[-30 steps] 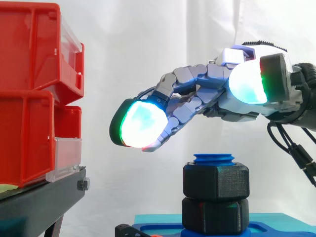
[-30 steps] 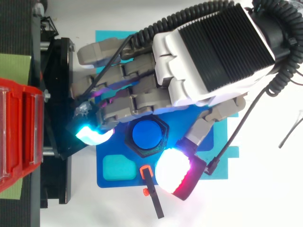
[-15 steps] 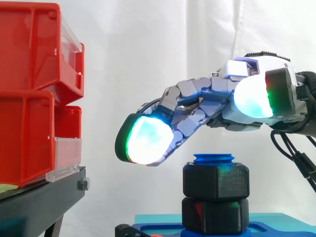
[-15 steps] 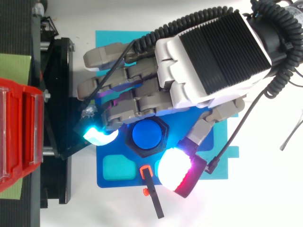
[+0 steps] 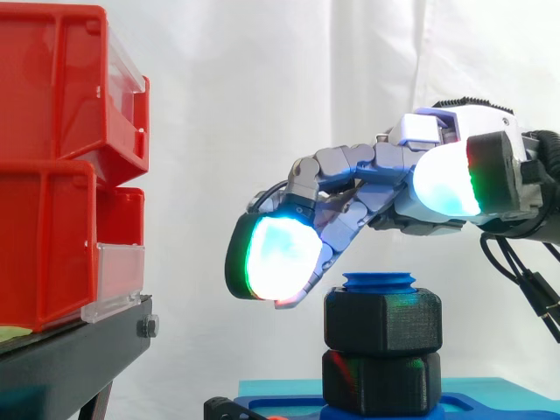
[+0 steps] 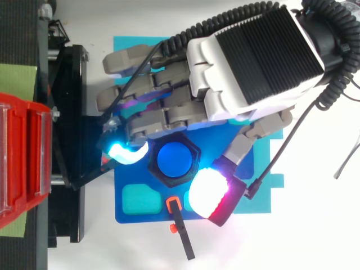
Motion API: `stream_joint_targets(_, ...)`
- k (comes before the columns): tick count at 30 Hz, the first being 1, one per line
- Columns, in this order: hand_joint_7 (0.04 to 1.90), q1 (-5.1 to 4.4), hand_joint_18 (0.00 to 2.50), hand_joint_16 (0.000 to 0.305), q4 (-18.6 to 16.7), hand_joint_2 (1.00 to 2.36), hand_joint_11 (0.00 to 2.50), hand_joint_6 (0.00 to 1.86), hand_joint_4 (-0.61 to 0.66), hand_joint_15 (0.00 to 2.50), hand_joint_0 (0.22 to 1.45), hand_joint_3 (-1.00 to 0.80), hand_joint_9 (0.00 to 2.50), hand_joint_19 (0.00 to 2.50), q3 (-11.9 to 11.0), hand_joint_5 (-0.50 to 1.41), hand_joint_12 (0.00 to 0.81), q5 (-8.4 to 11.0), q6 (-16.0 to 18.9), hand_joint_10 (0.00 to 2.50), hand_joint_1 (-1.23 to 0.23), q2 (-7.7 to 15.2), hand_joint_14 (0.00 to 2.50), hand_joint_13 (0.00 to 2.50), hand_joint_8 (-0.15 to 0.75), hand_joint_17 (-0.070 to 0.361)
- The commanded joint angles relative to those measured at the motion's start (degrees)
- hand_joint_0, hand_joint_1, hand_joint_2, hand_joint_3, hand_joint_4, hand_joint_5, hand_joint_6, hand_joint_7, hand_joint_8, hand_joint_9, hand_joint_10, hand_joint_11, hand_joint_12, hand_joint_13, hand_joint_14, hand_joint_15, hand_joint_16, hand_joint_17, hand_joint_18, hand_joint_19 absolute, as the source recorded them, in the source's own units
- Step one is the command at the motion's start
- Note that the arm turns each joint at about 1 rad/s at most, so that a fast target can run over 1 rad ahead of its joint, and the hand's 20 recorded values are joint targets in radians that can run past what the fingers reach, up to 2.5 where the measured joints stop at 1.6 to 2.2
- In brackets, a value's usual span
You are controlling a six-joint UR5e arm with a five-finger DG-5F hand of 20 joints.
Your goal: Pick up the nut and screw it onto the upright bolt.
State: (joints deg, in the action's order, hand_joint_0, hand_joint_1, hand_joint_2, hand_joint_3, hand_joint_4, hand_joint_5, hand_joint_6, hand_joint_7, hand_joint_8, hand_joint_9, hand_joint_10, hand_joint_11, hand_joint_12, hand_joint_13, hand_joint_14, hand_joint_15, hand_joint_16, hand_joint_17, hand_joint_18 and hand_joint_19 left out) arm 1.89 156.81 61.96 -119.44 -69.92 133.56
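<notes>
Hand lowered toward nut | contact unclear | blue plate | white curtain

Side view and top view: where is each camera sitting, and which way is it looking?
Side view: beside the work, at about its height, looking level at the upper black hexagonal nut on the blue upright bolt; the hand reaches in from the right.
Top view: above the work, looking straight down on the bolt's round top; the hand's back and glowing pads show.
Shared: the hand, bolt, nut and red plastic bins.
</notes>
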Motion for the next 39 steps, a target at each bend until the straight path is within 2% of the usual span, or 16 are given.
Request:
stream_joint_targets(1,1.24,0.22,0.00,0.023,0.60,1.00,0.00,0.50,0.24,0.00,0.51,-0.50,0.64,0.00,0.00,-0.03,0.258,0.17,-0.13,0.00,-0.23,0.03,0.00,0.41,0.246,0.052)
stream_joint_targets(13,1.42,0.66,0.13,0.017,1.04,1.00,0.00,0.50,0.17,0.00,0.53,-0.50,0.80,0.00,0.18,0.01,0.230,0.00,-0.48,0.00,-0.27,0.03,0.00,0.56,0.249,0.038)
stream_joint_targets(20,1.46,1.01,0.20,0.014,0.78,1.00,0.00,0.50,0.12,0.00,0.54,-0.50,0.89,0.00,0.70,0.04,0.216,-0.09,-0.57,0.00,-0.29,0.03,0.00,0.61,0.249,0.032)
stream_joint_targets(27,1.49,1.63,0.28,0.012,0.60,1.00,0.00,0.50,0.12,0.00,0.54,-0.50,1.00,0.00,0.70,0.06,0.200,-1.06,-0.57,0.00,-0.30,0.03,0.00,0.69,0.253,0.028)
stream_joint_targets(29,1.43,2.15,0.31,0.011,0.25,1.00,0.00,0.53,0.11,0.00,0.54,-0.50,1.02,0.00,0.70,0.06,0.193,-1.41,-0.57,0.00,-0.32,0.03,0.00,0.72,0.248,0.025)
stream_joint_targets(32,1.32,2.42,0.36,0.009,0.25,1.00,0.00,0.57,0.12,0.00,0.54,-0.50,1.06,0.00,0.70,0.06,0.186,-1.76,-0.57,0.00,-0.33,0.03,0.00,0.76,0.242,0.021)
stream_joint_targets(39,1.25,3.39,0.48,0.006,0.08,1.00,0.00,0.60,0.12,0.00,0.54,-0.50,1.19,0.00,0.70,0.07,0.160,-3.08,-0.57,0.00,-0.34,-0.06,0.00,0.86,0.217,0.013)
